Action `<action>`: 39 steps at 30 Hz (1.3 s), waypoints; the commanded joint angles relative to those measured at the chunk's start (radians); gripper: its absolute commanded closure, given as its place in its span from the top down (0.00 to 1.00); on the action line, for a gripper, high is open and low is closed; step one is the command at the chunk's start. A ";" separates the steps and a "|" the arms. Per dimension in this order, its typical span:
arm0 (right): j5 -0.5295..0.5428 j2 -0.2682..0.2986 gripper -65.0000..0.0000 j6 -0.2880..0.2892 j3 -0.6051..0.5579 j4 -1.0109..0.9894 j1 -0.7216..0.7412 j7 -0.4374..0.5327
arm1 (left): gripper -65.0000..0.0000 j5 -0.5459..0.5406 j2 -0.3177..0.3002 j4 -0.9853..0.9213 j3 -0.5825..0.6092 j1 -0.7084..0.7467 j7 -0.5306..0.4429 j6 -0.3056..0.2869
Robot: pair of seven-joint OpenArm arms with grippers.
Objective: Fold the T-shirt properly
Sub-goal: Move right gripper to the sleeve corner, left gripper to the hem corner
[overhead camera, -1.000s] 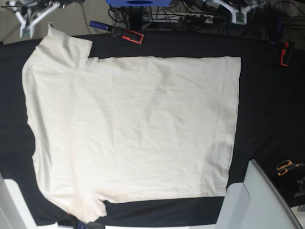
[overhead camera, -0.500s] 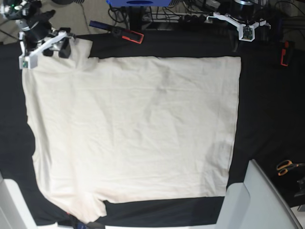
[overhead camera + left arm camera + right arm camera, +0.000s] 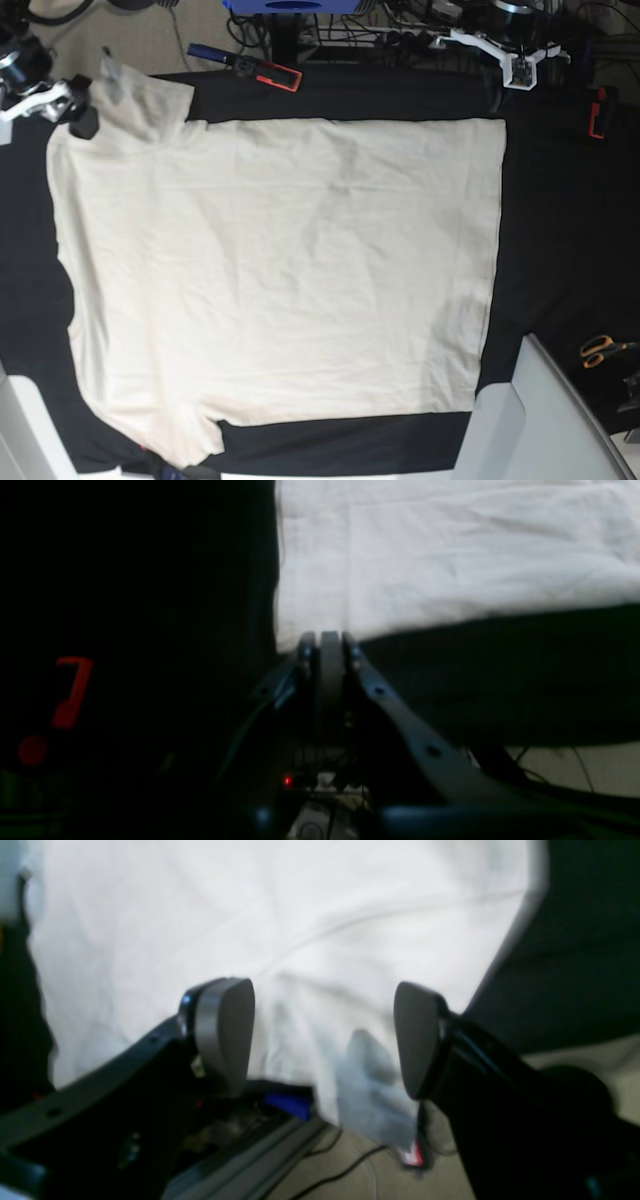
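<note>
— Cream cotton short-sleeved T-shirt [image 3: 280, 270]: where does it lie?
— Flat on your black table cloth [image 3: 560, 220], spread wide, lightly wrinkled.
— Your right gripper [image 3: 322, 1037]?
— Jaws released, spread apart over the shirt's sleeve edge, grasping nothing.
— Your left gripper [image 3: 327, 642]?
— Jaws clenched together, empty, at the shirt's hem corner.

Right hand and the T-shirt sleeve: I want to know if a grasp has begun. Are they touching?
Cannot tell. In the right wrist view the right hand is open, its fingers straddling the T-shirt sleeve, but blur hides any contact or gap.
</note>
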 commanded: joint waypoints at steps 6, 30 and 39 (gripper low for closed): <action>0.015 0.029 0.63 0.101 0.046 -0.128 0.035 -0.016 | 0.05 -0.160 -0.052 -0.054 -0.002 0.000 0.004 0.000; 0.013 0.046 0.58 0.104 0.014 -0.265 0.051 -0.010 | 0.05 -0.290 -0.103 -0.054 -0.003 -0.003 0.101 0.000; 0.015 0.046 0.46 0.104 -0.054 -0.265 0.064 -0.008 | 0.05 -0.292 -0.101 -0.054 -0.003 -0.003 0.101 0.000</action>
